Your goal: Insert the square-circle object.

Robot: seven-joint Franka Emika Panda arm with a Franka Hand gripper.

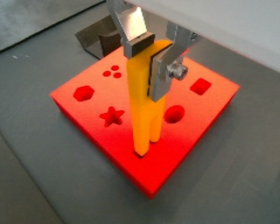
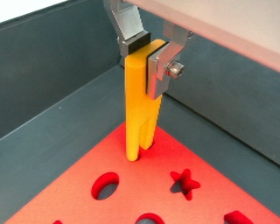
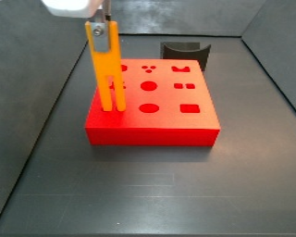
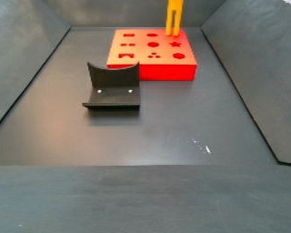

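Observation:
My gripper [image 1: 150, 54] is shut on the upper end of the square-circle object [image 1: 143, 105], a long orange-yellow bar held upright with its two prongs pointing down. The prongs touch the top of the flat red block [image 1: 166, 149] near one edge; I cannot tell whether they sit in a hole. In a side view the bar [image 3: 104, 69] stands at the block's [image 3: 157, 130] left side under the gripper [image 3: 99, 32]. In the other wrist view the bar [image 2: 139, 105] meets the block [image 2: 130, 188] by its corner. The bar [image 4: 174, 16] also shows at the far side of the block [image 4: 160, 68].
The red block has star, circle, square and dot holes on its top. The dark fixture [image 4: 112, 88] stands on the grey floor in front of the block, and shows behind it in a side view [image 3: 185, 51]. Grey walls [image 2: 49, 79] ring the floor.

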